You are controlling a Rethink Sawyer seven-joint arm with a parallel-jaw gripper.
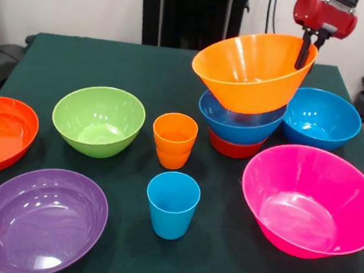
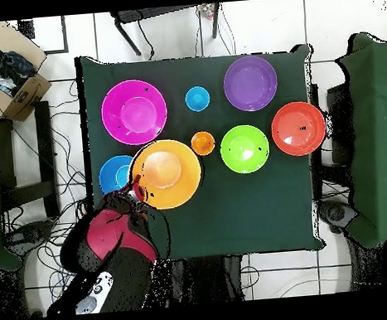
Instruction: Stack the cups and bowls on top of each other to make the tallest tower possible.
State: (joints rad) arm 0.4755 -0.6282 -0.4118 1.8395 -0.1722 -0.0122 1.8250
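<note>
Green cloth covers the worktop point(image 1: 138, 60) I'm working over. Biggest on it is the pink bowl point(image 1: 312, 202) at the front view's lower right, tilted toward the camera. Next comes the tower point(image 1: 243, 110): a red-orange bowl point(image 1: 233, 148) at the bottom, a blue bowl point(image 1: 238, 125) in it, and an orange bowl point(image 1: 250, 72) tipped on top. My gripper point(image 1: 308, 55) is clamped on that orange bowl's far rim. A second blue bowl point(image 1: 323, 117) sits just beside the tower. Purple bowl point(image 1: 39, 220), another red-orange bowl point(image 1: 0, 133) and lime green bowl point(image 1: 99, 120) stand apart on the other side. Between them and the tower stand the orange cup and the light blue cup point(image 1: 172, 204) nearer the camera.
</note>
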